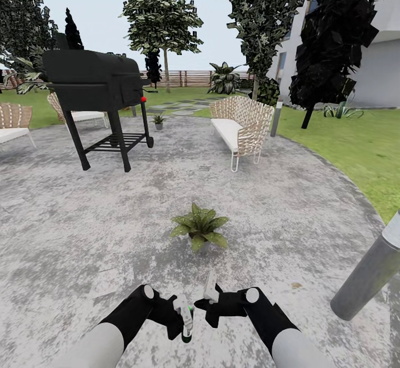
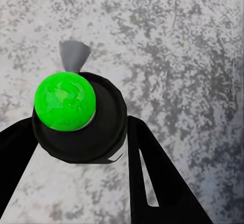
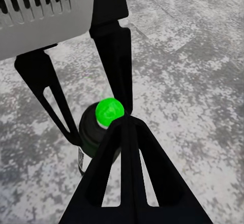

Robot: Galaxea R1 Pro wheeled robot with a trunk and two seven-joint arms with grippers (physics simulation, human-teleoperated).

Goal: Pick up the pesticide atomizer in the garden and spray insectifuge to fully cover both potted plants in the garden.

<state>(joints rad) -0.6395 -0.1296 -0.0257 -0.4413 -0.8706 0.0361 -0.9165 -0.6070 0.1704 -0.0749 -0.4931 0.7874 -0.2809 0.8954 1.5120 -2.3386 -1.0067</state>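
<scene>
Down low in front of me, both my forearms angle inward over the grey mottled stone patio (image 1: pixel 111 212), wrists nearly meeting. My left gripper (image 1: pixel 184 315) is closed on the pesticide atomizer (image 1: pixel 188 323); in the left wrist view the dark bottle (image 2: pixel 81 120) sits between my two black fingers (image 2: pixel 152 178), its top glowing bright green. My right gripper (image 1: pixel 210 296) hangs just beside it, its pale wrist housing pointing up and forward. In the right wrist view its black fingers (image 3: pixel 127 173) lie close together, and the atomizer (image 3: pixel 104 122) stands just beyond them in the left gripper (image 3: pixel 81 82).

Just ahead of my hands the broad-leaved potted plant (image 1: pixel 200 228) stands on the patio. The thinner potted plant (image 1: pixel 159 120) is well beyond, near the black grill (image 1: pixel 97 98). A wicker bench (image 1: pixel 241 129) stands further right, by the lawn (image 1: pixel 355 145).
</scene>
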